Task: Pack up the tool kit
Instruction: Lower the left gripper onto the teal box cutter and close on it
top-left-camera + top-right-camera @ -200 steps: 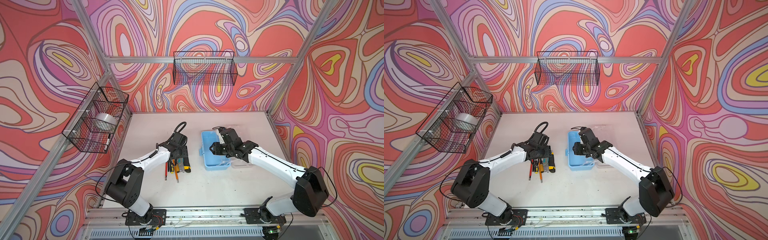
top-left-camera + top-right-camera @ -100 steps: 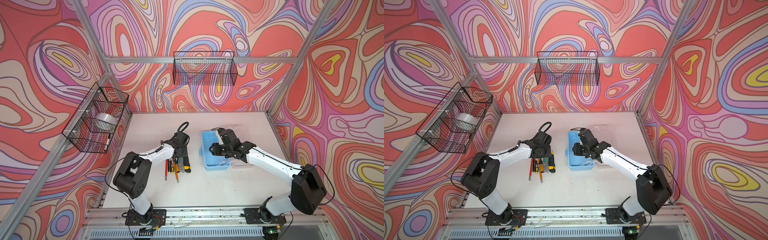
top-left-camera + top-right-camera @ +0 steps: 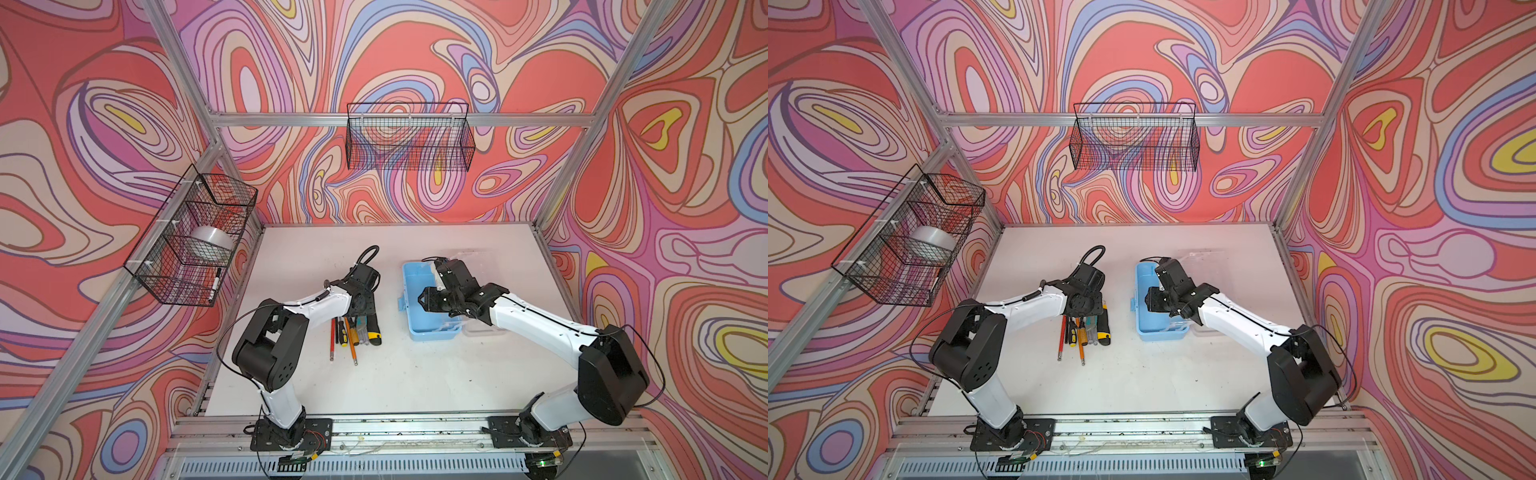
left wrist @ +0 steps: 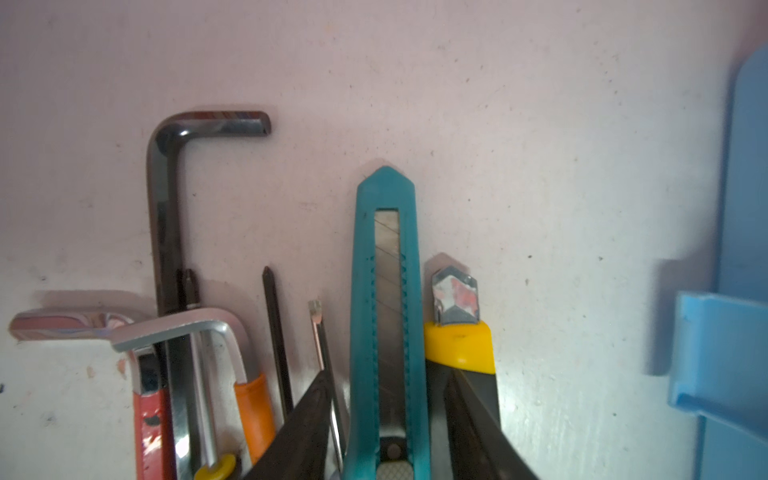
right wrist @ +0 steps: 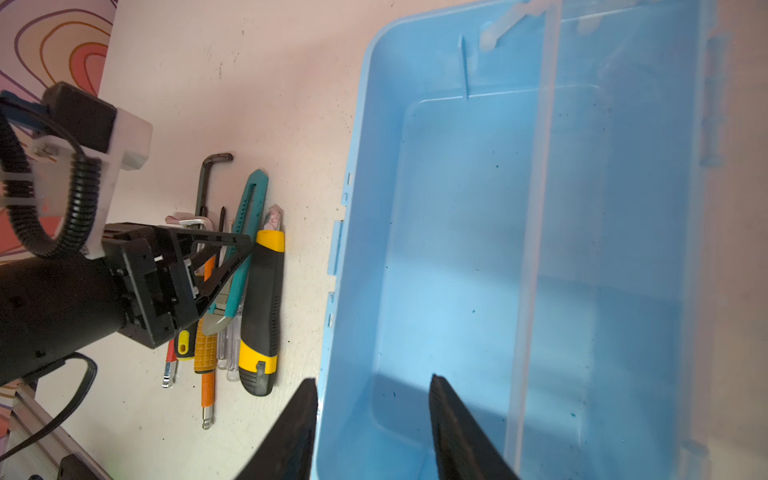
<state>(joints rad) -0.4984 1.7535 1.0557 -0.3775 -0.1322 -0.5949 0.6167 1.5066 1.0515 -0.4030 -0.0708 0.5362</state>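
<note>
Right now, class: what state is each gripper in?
Left gripper: astride the teal plastic utility knife; grip cannot be told.
Right gripper: open, above the light-blue plastic box.

Left white-and-black robot arm (image 3: 316, 305) reaches in from its base, elbow folded sharply, wrist pitched downward. Its black two-fingered left gripper (image 4: 386, 374) has the jaws parted by a middling gap (neither wide nor pinched). Right white-and-black robot arm (image 3: 536, 328) stretches inward, less bent. Its black two-fingered right gripper (image 5: 372, 380) points down, fingers likewise spread apart.
</note>
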